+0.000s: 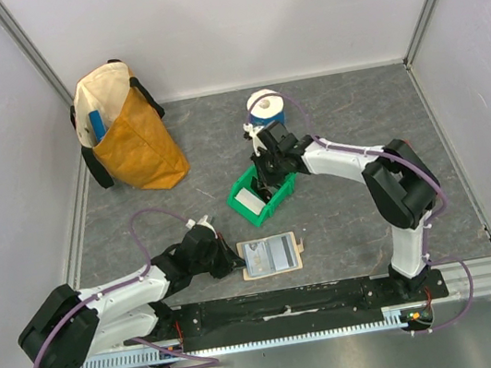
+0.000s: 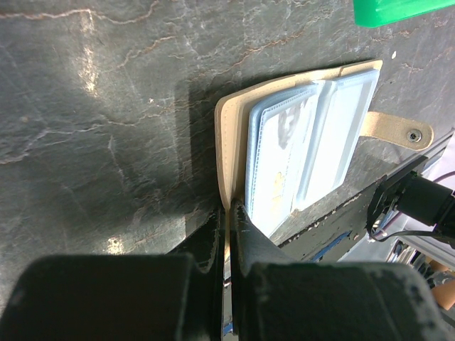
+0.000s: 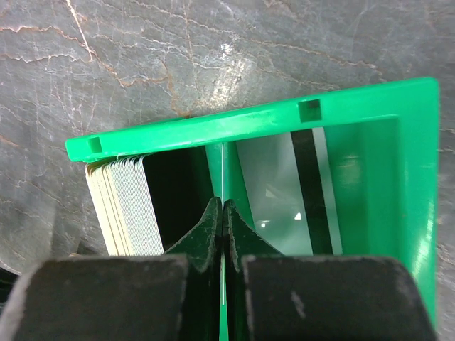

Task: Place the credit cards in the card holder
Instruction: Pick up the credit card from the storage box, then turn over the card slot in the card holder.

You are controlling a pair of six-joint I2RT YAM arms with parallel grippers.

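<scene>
Card holder lies flat and open on the table, just ahead of the arm bases, clear pockets facing up. Its tab sticks out on the far side from the left gripper. That gripper is low at the holder's edge, fingers pressed together on the tan cover and pinching its rim.

Over to the credit cards: a stack stands on edge in the left part of the green bin, with a dark face turned toward the middle. A striped card, pale with a black band, leans or lies in the right part.

The bin sits near the holder, farther out on the table, not touching it. The right gripper is down inside it between stack and striped card. Its fingers are closed on a thin card. At least it looks like a card seen edge-on, a fine white line, though the view is too tight to be sure.

Well off in the far left corner stands a yellow bag.
</scene>
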